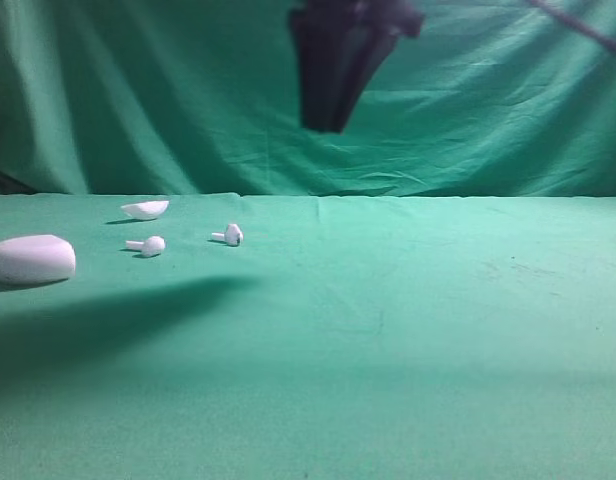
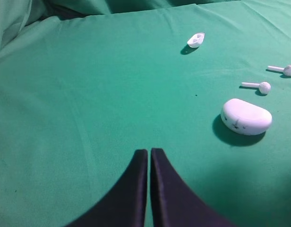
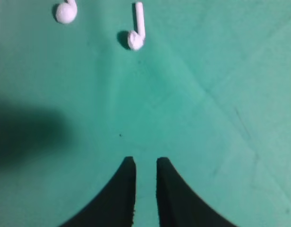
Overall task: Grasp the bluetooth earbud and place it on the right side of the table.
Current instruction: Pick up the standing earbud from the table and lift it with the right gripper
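A: Green cloth covers the table [image 1: 408,330], wrinkled, with a matching curtain [image 1: 188,100] behind. What sits nearest in the high view?

B: The white oval case [image 1: 31,259] at nine o'clock. Beyond it a plain earbud [image 1: 148,245], then the bluetooth earbud [image 1: 230,235] with its dark patch, left of centre, and a small white shell piece [image 1: 145,209] farthest back.

A: And the arms?

B: The right gripper [image 3: 145,163] hangs high over the cloth, pointing down, fingers slightly parted, holding nothing. Its wrist view shows the bluetooth earbud at twelve o'clock, well apart.

A: The left gripper [image 2: 149,152]?

B: Only its own camera shows it: fingers pressed together, empty, with the case at three o'clock.
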